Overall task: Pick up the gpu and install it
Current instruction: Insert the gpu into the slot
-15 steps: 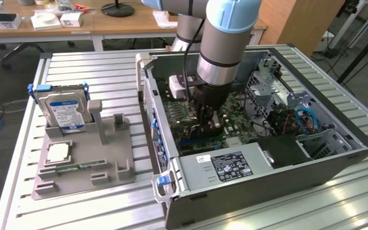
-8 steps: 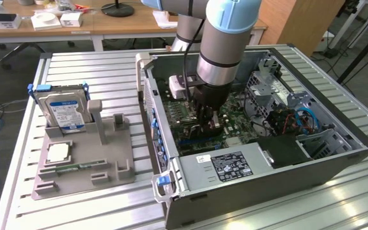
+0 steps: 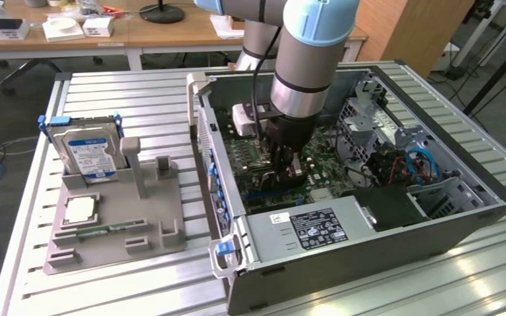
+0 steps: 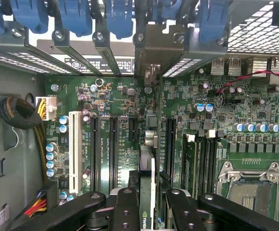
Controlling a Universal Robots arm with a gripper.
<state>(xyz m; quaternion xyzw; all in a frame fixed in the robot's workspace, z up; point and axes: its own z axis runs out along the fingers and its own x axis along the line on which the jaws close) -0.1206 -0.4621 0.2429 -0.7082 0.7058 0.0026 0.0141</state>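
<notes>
A: Where is the gpu?

B: Inside the open computer case. You see it from its thin edge. It stands upright over the green board, in line with the long black slots. Its grey metal end is up by the blue clips. I cannot tell if it touches a slot.

A: And the gripper?

B: It is holding the gpu, with 1 black finger on each side of the card.

A: What else is there?

B: A hard drive stands in a grey holder on the table, at the exterior view's left of the case, well apart from the arm.
</notes>
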